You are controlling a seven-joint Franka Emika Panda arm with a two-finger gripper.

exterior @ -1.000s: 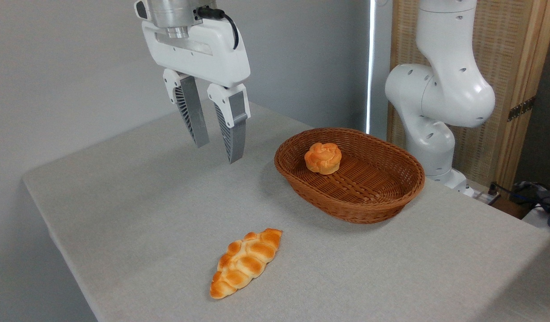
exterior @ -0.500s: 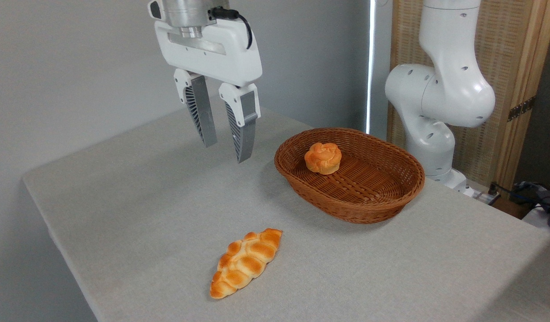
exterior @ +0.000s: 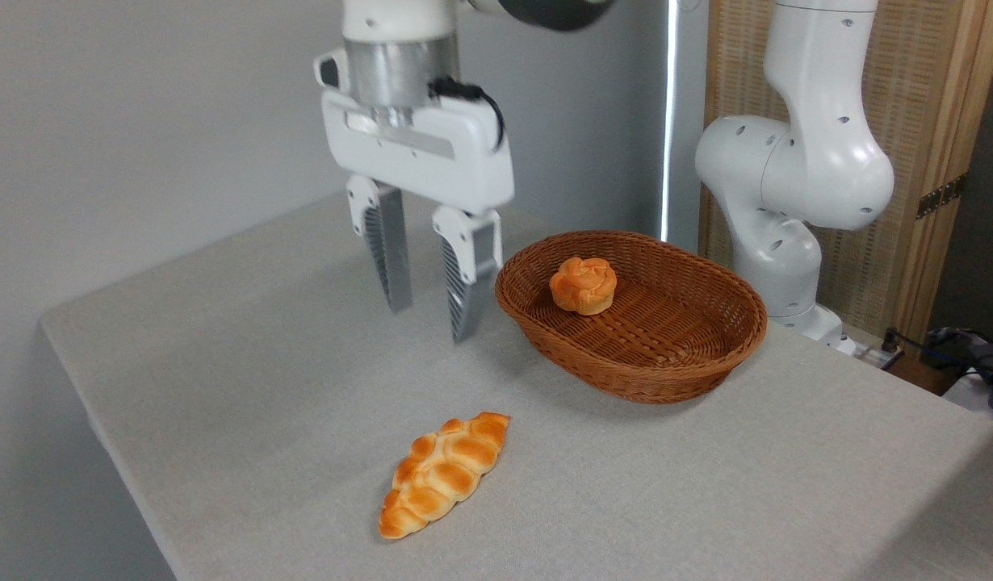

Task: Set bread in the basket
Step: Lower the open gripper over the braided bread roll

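Note:
The bread (exterior: 443,474), a long braided golden-orange loaf with pointed ends, lies flat on the grey table near its front edge. The basket (exterior: 674,367), an oval reddish-brown wicker one, stands behind and to the right of the loaf. My gripper (exterior: 429,323) hangs in the air above the table, behind the loaf and just left of the basket. Its two grey ribbed fingers point down, stand apart, and hold nothing.
A small round knotted orange bun (exterior: 583,284) sits inside the basket near its far left wall. The arm's white base (exterior: 787,186) rises behind the basket on the right. The table's left edge (exterior: 101,420) drops off well to the left of the loaf.
The gripper has moved right and down, nearer to the table and the basket's left side. Its fingers stay apart. The loaf, bun and basket have not moved.

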